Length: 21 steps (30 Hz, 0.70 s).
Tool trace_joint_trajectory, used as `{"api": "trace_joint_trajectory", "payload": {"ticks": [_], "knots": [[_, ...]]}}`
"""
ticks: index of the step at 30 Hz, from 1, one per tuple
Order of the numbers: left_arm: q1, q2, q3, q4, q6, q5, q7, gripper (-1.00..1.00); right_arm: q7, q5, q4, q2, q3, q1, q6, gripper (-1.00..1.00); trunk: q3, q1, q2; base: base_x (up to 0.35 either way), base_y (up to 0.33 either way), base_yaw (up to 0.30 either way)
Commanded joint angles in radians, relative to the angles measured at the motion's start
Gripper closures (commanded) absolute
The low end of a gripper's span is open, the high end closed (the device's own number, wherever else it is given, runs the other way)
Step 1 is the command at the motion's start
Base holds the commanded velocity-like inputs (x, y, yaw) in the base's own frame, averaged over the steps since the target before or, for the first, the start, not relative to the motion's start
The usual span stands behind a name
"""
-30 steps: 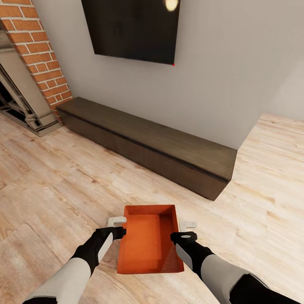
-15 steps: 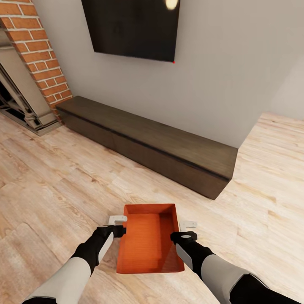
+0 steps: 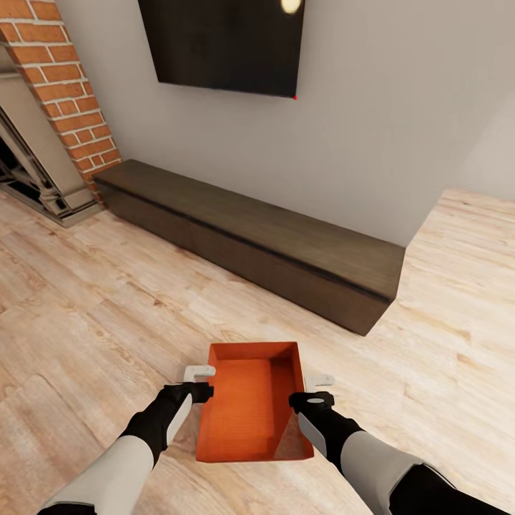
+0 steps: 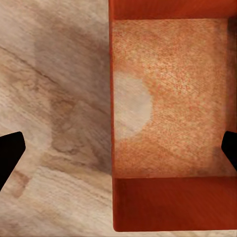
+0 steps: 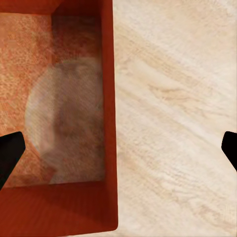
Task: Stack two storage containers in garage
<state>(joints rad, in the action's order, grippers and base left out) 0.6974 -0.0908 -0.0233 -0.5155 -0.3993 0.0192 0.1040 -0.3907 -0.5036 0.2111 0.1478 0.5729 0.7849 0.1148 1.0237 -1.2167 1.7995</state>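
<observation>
1. Light wood plank floor point(image 3: 93, 300) spreads under my rig in the living room, with a plain grey wall point(image 3: 400, 129) beyond it.
2. Far left I see the brick fireplace point(image 3: 64, 93), and next to it along the wall runs the long low dark cabinet point(image 3: 250, 239), with the black TV point(image 3: 222, 43) mounted above it.
3. My left arm reaches down at the lower left, and its left tool point(image 3: 202, 383) sits at the left wall of the storage container point(image 3: 247, 408). In the left wrist view its black fingertips point(image 4: 11, 150) stand wide apart, one over the planks and one over the box's inside, straddling that wall without pressing on it as far as I can see.
4. That orange-red topless box lies between my two arms, near the bottom middle of the head view, well short of the cabinet; I cannot tell whether it rests on the planks or is lifted.
5. My right tool point(image 3: 312, 391) sits at the box's right wall, its fingertips point(image 5: 10, 153) likewise spread wide on either side of it.
</observation>
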Motion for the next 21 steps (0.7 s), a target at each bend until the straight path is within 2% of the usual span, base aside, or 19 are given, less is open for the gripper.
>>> {"api": "trace_joint_trajectory", "payload": {"ticks": [1, 4, 8, 13, 19, 21], "knots": [[0.000, 0.000, -0.003, -0.001, -0.006, 0.002, 0.005, -1.00, -0.007, -0.004, 0.002, 0.000, 0.008, 0.000, 0.007, -1.00, 0.004, -0.004, 0.008, 0.000, 0.000, 0.000], [0.000, 0.000, -0.003, 0.000, -0.006, 0.002, 0.005, -1.00, -0.007, -0.005, 0.002, 0.000, 0.008, 0.000, 0.007, -1.00, 0.013, -0.015, 0.029, 0.000, 0.000, 0.000], [0.000, -0.002, -0.004, 0.002, -0.006, 0.003, 0.006, -1.00, -0.007, -0.006, 0.002, -0.002, 0.008, 0.000, 0.006, -1.00, 0.013, -0.015, 0.029, 0.000, 0.000, 0.000], [0.000, -0.003, -0.003, 0.009, -0.010, 0.009, 0.009, -1.00, -0.007, -0.006, 0.002, -0.002, 0.008, 0.000, 0.006, -1.00, 0.029, -0.035, 0.064, 0.000, 0.000, 0.000], [-0.001, -0.001, 0.000, 0.003, -0.098, 0.004, 0.014, -1.00, -0.007, -0.006, 0.002, -0.004, 0.008, 0.000, 0.006, -1.00, 0.048, -0.058, 0.106, 0.000, 0.000, 0.000], [0.000, -0.002, 0.000, 0.002, -0.103, 0.004, 0.015, -1.00, -0.007, -0.006, 0.002, -0.005, 0.009, 0.000, 0.006, -1.00, 0.054, -0.065, 0.120, 0.000, 0.000, 0.000]]}}
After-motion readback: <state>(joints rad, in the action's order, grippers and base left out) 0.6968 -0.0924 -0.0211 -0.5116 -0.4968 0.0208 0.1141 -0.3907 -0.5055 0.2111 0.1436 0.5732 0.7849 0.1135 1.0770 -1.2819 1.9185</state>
